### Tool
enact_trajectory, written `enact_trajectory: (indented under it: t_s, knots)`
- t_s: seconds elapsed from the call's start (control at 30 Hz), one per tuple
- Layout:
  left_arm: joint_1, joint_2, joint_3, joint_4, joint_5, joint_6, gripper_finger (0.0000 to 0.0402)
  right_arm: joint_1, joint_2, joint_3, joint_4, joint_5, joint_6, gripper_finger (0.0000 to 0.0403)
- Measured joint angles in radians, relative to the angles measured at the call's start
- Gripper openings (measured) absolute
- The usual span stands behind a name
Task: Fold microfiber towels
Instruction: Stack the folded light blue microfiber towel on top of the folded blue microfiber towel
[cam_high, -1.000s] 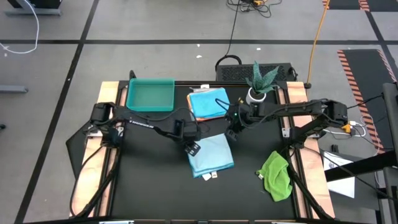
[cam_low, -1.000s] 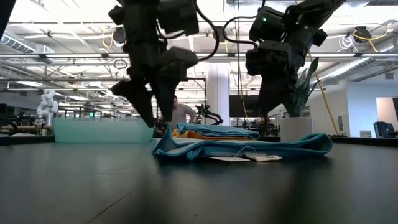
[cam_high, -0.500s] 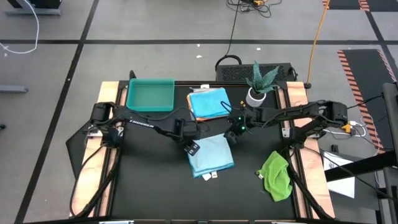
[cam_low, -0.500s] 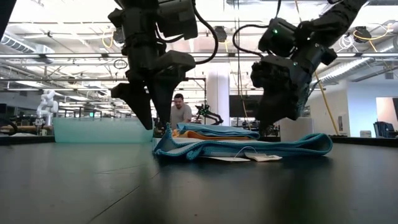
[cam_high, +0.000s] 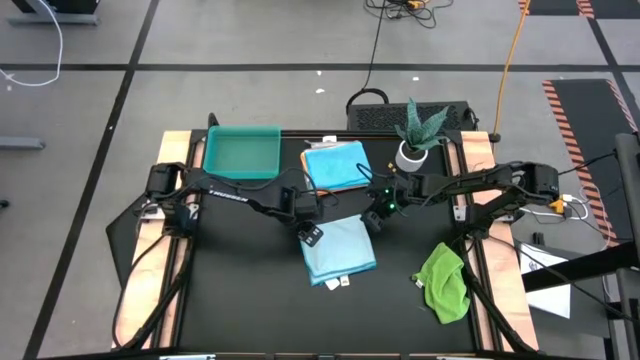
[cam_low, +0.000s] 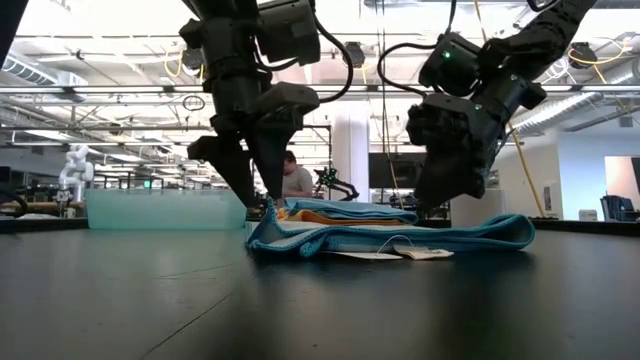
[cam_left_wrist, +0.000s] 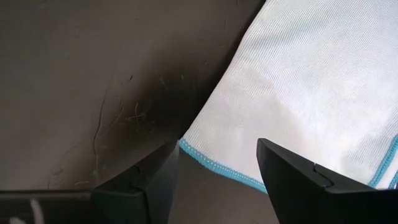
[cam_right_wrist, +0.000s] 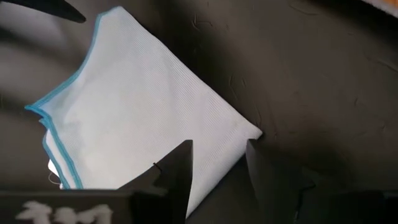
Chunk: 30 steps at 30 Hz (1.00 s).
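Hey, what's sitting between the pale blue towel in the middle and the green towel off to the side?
Nothing: in the high view, only bare black table separates the pale blue towel from the crumpled green towel.

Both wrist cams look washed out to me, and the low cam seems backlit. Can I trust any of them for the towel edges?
Left wrist view: the pale blue towel glares near white, but its blue hem stays sharp. Right wrist view: the same glare, corner still clear. Low view: bright ceiling lights turn the left gripper and right gripper into silhouettes. High view: even light, the best overview.
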Motion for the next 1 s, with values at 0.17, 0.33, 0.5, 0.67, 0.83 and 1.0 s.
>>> enact_trajectory:
  t_s: [0.17,0.33,0.5,0.67,0.83,1.0]
  knots:
    - [0.0,0.0,0.0,0.0,0.002,-0.003,0.0218,0.0,0.0,0.0,-0.009,0.0,0.001,0.0141]
    - [0.0,0.0,0.0,0.001,0.002,-0.003,0.0218,0.0,0.053,0.0,-0.001,-0.007,0.015,0.0141]
    - [0.0,0.0,0.0,0.002,0.008,-0.006,0.0218,0.0,0.124,0.0,0.038,-0.056,0.034,0.0141]
    - [0.0,0.0,0.0,0.003,0.018,-0.006,0.0218,0.0,0.164,0.0,0.145,-0.08,0.056,0.0141]
    - [0.0,0.0,0.0,0.004,0.018,-0.006,0.0218,-0.001,0.216,0.001,0.227,-0.112,0.082,0.0142]
    - [0.0,0.0,0.0,0.005,0.018,-0.007,0.0218,-0.001,0.253,0.002,0.293,-0.155,0.089,0.0142]
